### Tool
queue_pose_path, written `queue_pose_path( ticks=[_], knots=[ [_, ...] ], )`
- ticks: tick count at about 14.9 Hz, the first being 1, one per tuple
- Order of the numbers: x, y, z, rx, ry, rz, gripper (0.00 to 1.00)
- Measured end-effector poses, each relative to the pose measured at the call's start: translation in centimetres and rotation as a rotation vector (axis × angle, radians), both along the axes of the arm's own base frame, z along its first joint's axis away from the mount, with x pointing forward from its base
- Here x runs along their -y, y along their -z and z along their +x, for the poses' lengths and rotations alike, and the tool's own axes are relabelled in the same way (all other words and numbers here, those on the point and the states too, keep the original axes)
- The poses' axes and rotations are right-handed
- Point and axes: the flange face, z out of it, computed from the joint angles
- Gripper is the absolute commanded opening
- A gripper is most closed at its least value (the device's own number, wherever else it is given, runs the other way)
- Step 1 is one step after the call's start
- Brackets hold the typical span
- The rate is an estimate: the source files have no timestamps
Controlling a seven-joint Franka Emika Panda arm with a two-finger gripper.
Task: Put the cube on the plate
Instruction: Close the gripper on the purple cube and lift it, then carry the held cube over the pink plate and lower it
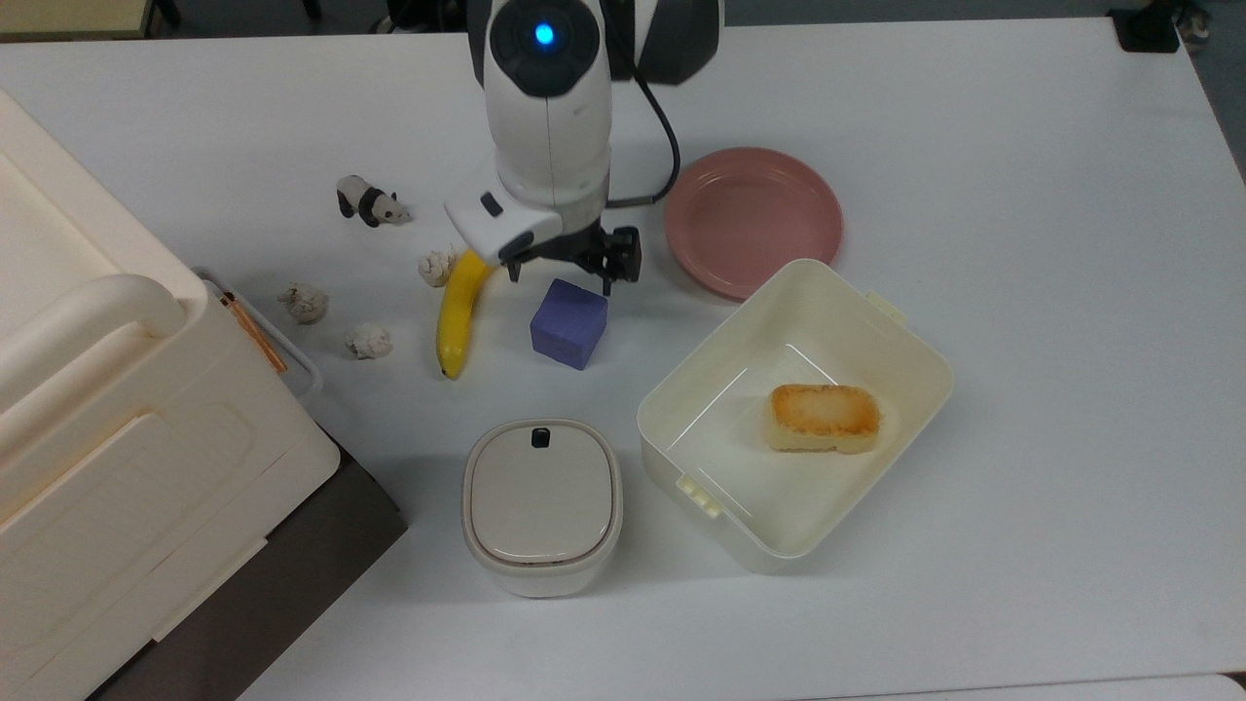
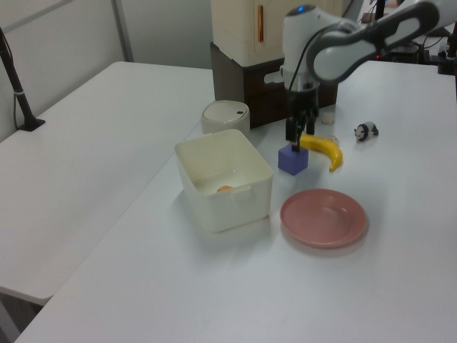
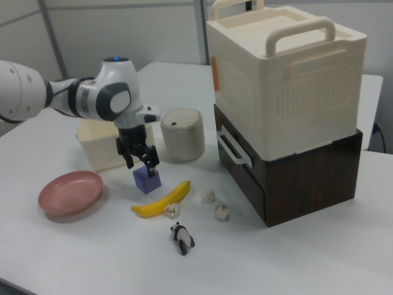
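The white surface [image 1: 1022,195] carries everything, and the cube serves as landmark here. Biggest is the cream handled box [image 3: 285,80] stacked on a dark base, well apart from the cube toward the top view's left; it plays no part and simply bounds the workspace. Next, the open cream container [image 1: 793,414] sits near the cube on the top view's right with a toasted bread block [image 1: 824,417] inside, a look-alike shape kept walled off from the grasp.

The arm [image 1: 547,117] reaches down from the top view's upper edge so that the end effector [image 1: 569,273] hangs just over the cube's far edge. Its fingers stand spread, holding nothing, one on each side of the cube's top in the right view, which reads as lining up to straddle it before closing.

The pink plate [image 1: 751,219] lies bare, near the cube toward the top view's upper right, beyond the container's corner: a short carry. A lidded round pot [image 1: 541,504] sits below the cube in the top view.

The banana [image 1: 462,302] lies just beside the cube on the top view's left, leaving a narrow gap for one finger.

The blue-purple cube [image 1: 568,323] rests on the surface, not yet lifted.

Smallest, a panda figure [image 1: 368,201] and three crumpled white lumps [image 1: 368,341] lie beyond the banana.
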Motion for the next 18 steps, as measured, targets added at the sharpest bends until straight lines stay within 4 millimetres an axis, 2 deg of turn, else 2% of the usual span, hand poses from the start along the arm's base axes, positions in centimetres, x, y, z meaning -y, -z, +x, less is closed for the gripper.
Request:
queue_pose_path(
  ticks=[6,7,9,10,12,16,18],
  knots=[
    [-1.2,4.5,1.4,0.039,0.037,-0.010,0.99],
    [-1.6,5.0,1.4,0.041,0.041,-0.012,0.82],
    [-2.0,5.4,1.4,0.037,0.041,-0.013,0.40],
    [-1.9,5.5,1.5,0.037,0.042,-0.013,0.25],
    [-1.8,5.4,1.5,0.038,0.044,-0.013,0.09],
    [-1.7,4.9,1.1,-0.002,0.044,-0.016,0.07],
    [-2.0,2.9,0.6,-0.046,0.040,-0.016,0.08]
  ],
)
